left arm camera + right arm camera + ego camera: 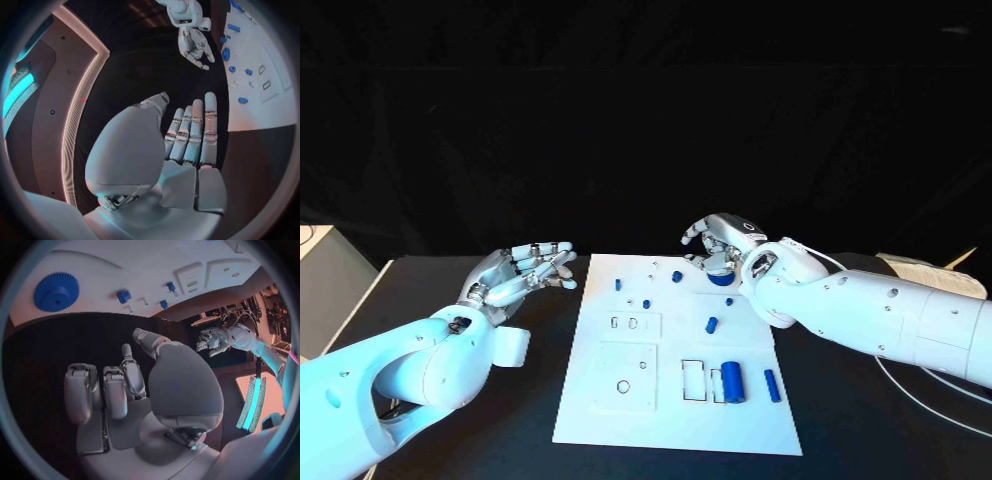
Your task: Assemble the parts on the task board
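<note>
The white task board [635, 420] lies in the middle of the black table. A blue gear [721, 279] sits near its far right corner, with small blue pegs [676, 275] [711, 324] close by. A thick blue cylinder [731, 380] and a thin blue rod [772, 385] lie near the board's right edge. My right hand [718, 245] hovers just beyond the gear, fingers loosely bent and holding nothing. In the right wrist view the gear [56, 291] lies on the board [125, 265] past the fingers [115, 390]. My left hand [531, 270] is raised left of the board, fingers spread and empty.
Recessed slots [632, 323] and a rectangular frame [694, 378] mark the board. A white box [329, 270] stands at the table's far left. Papers [923, 268] and a cable [920, 395] lie on the right side.
</note>
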### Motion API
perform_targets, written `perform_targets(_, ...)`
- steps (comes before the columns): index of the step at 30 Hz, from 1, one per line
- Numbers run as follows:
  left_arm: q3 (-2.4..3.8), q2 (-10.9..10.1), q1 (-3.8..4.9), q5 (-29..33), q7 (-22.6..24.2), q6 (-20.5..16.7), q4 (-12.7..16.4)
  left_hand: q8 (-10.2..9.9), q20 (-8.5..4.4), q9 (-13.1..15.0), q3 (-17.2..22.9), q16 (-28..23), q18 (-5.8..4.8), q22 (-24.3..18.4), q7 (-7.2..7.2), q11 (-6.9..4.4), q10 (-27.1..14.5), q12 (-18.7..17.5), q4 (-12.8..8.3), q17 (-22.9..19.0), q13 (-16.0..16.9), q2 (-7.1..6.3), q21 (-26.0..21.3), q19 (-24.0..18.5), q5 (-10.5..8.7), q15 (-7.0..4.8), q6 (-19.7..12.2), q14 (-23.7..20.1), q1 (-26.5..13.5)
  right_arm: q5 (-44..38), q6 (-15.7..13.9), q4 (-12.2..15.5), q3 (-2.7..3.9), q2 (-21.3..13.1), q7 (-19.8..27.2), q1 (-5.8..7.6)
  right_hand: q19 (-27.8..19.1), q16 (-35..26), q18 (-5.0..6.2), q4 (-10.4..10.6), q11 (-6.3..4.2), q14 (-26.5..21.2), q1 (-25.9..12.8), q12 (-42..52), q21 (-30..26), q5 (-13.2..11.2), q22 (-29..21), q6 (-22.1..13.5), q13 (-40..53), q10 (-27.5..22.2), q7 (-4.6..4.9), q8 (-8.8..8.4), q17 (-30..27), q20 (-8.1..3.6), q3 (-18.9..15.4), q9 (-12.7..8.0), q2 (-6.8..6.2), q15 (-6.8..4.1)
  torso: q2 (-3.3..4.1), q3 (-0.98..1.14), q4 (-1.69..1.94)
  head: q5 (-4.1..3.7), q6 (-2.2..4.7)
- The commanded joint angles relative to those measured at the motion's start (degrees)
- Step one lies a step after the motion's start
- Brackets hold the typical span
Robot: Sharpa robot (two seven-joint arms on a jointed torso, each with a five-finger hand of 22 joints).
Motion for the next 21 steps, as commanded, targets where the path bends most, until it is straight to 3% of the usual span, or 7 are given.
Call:
perform_targets(1,0.04,0.0,0.0,0.01,0.53,0.89,-0.06,-0.34,-0.18,-0.09,0.08,0.31,0.5,0.04,1.34,-0.1,-0.42,0.03,0.17,-0.05,0.04,0.1,0.2,-0.35,-0.17,0.02,-0.3,-0.3,0.19,0.14,4.34,0.38,-0.01,-0.23,-1.17,0.03,3.08,-0.08,-0.42,-0.2,0.12,5.6,0.29,0.53,0.05,-0.6,8.54,-0.09,3.86,0.76,-0.02,-0.3,13.42,0.58,-0.53,-0.07,-0.54,0.5,-0.21,0.31,-0.47,0.18,-0.34)
perform_targets(6,0.03,0.04,-0.01,0.02,0.53,0.94,-0.25,-0.34,-0.18,-0.09,0.08,0.31,0.5,0.04,1.34,-0.1,-0.42,0.03,0.17,-0.05,0.04,0.1,0.2,-0.35,-0.17,0.02,-0.3,-0.3,0.19,-2.83,6.36,0.66,-0.09,-0.35,-2.56,0.01,3.19,-0.02,-0.47,-0.25,0.01,5.65,0.63,0.78,0.24,-1.14,8.78,0.59,4.09,1.14,-0.18,-0.08,13.61,0.57,-0.9,0.02,-0.42,0.44,-0.31,0.57,-0.56,0.13,-0.31)
perform_targets(10,0.03,0.04,-0.02,0.02,0.53,0.91,-0.31,-0.34,-0.18,-0.09,0.08,0.31,0.5,0.04,1.34,-0.1,-0.42,0.03,0.17,-0.05,0.04,0.1,0.2,-0.35,-0.17,0.02,-0.3,-0.3,0.19,-6.89,7.28,0.29,-0.25,0.37,-3.36,-0.02,3.24,0.02,-0.49,-0.67,-0.33,5.67,1.69,0.78,0.32,-1.34,8.91,1.36,4.04,1.22,-0.54,0.15,13.73,0.41,-0.88,0.09,-0.05,0.19,-0.24,0.35,-0.54,0.06,-0.35)
perform_targets(17,0.03,0.23,-0.04,0.02,0.53,0.99,-0.44,-0.33,-0.14,-0.09,0.1,0.31,0.5,0.1,1.32,-0.1,-0.4,0.06,0.15,-0.14,0.05,0.09,0.28,-0.61,-0.16,0.04,-0.27,-0.52,0.24,-12.28,8.16,-0.52,-0.63,1.81,-5.65,-0.25,3.32,0.05,-0.53,-0.63,-0.51,5.7,1.9,1.02,0.43,-1.99,9.07,2.16,4.26,1.6,-0.72,0.41,13.85,0.24,-1.12,0.15,0.05,0.02,-0.29,0.24,-0.21,-0.05,-0.55)
perform_targets(21,0.03,0.29,-0.05,0.02,0.54,0.98,-0.52,-0.33,-0.14,-0.09,0.1,0.31,0.5,0.1,1.32,-0.1,-0.4,0.06,0.15,-0.14,0.05,0.09,0.28,-0.61,-0.16,0.04,-0.27,-0.52,0.24,-13.63,8.43,-1.17,-0.79,2.61,-6.66,-0.47,3.34,0.05,-0.54,-0.59,-0.52,5.7,1.83,1.02,0.46,-2.19,9.11,2.09,4.25,1.61,-0.72,0.33,13.84,0.2,-1.31,0.1,-0.11,-0.01,-0.3,0.22,-0.29,-0.08,-0.72)
